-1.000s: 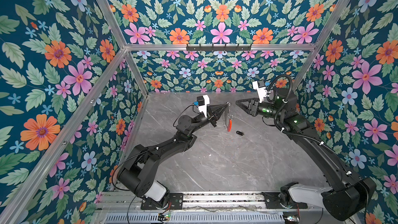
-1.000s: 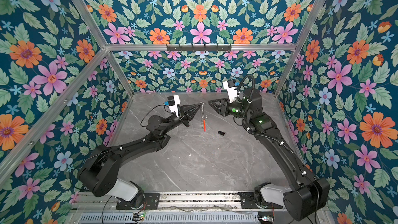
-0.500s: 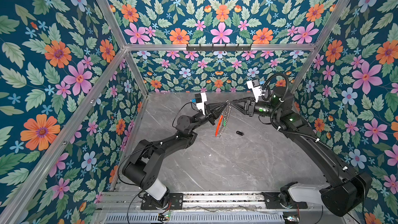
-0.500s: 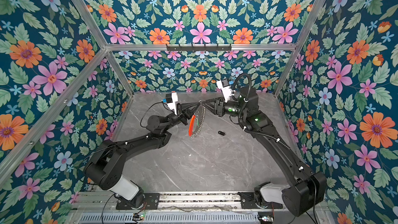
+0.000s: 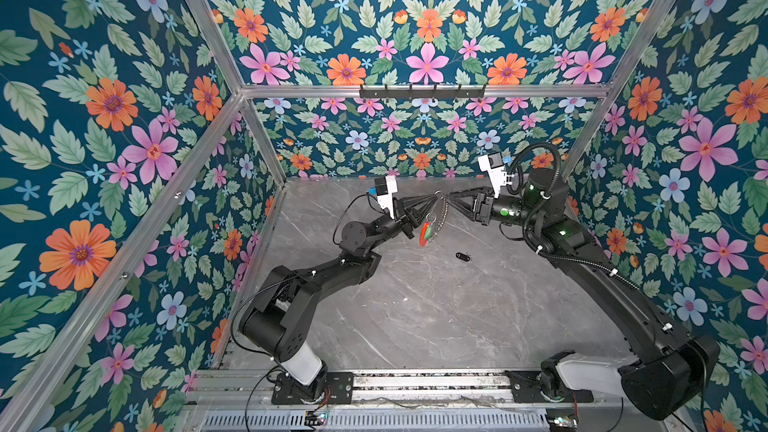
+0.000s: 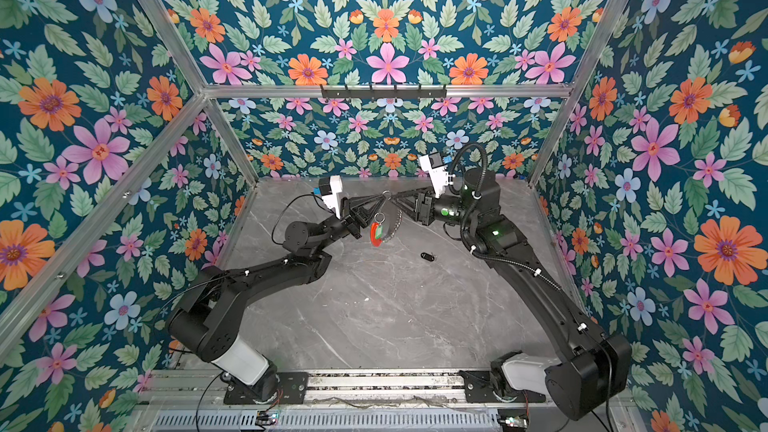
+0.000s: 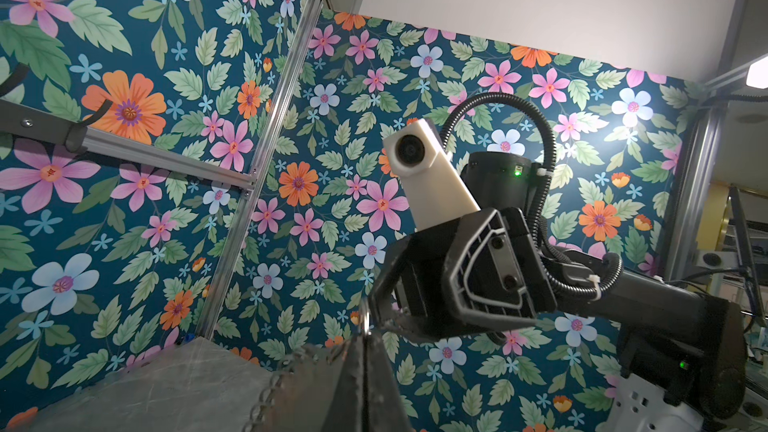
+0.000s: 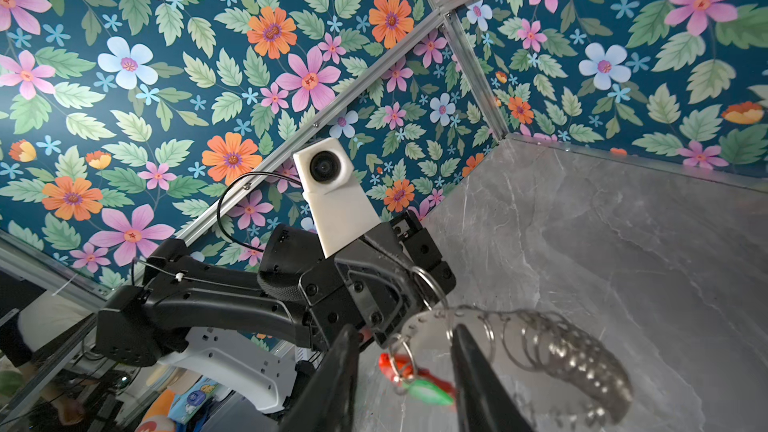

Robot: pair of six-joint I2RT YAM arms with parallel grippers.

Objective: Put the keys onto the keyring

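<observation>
Gripping keyring (image 8: 582,351) aloft — left hand (image 5: 433,199); right hand (image 5: 450,197) parted.

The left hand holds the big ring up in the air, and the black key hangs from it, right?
Not quite. The left hand does hold the ring up in the air, but the black key lies on the table, apart from the ring. Both top views show it. The keys hanging from the ring are red and green.

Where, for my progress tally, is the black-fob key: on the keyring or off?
Off: the black-fob key lies on the table, apart from the raised keyring.
</observation>
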